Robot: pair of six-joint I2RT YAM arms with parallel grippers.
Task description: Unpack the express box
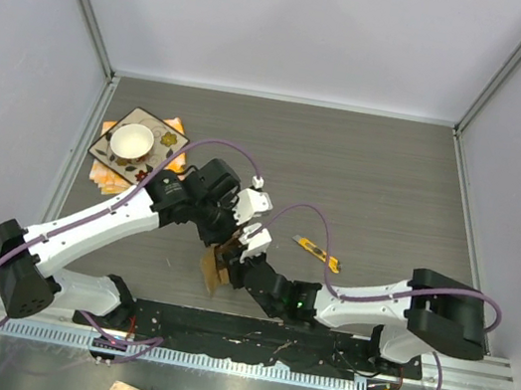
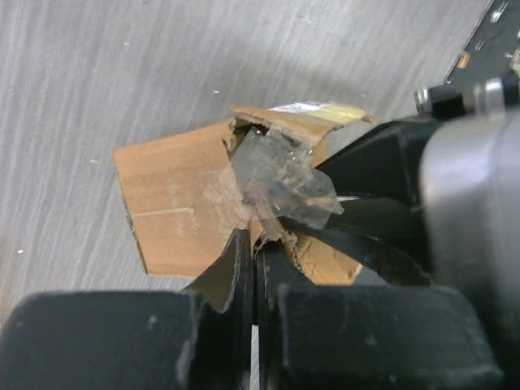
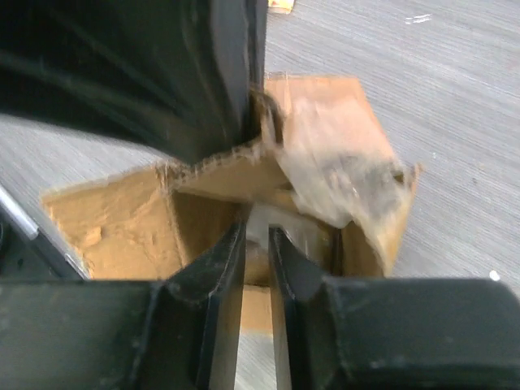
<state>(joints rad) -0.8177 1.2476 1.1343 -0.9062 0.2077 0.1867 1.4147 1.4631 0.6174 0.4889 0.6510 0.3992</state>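
The express box is a small brown cardboard box near the table's front edge, with torn flaps and crumpled clear tape. In the left wrist view my left gripper is shut on a torn top flap of the box. In the right wrist view my right gripper reaches into the open box, its jaws closed to a narrow gap. In the top view the left gripper and right gripper meet over the box.
A yellow utility knife lies right of the box. A brown-and-orange card with a white cup sits at the back left. The black rail runs along the near edge.
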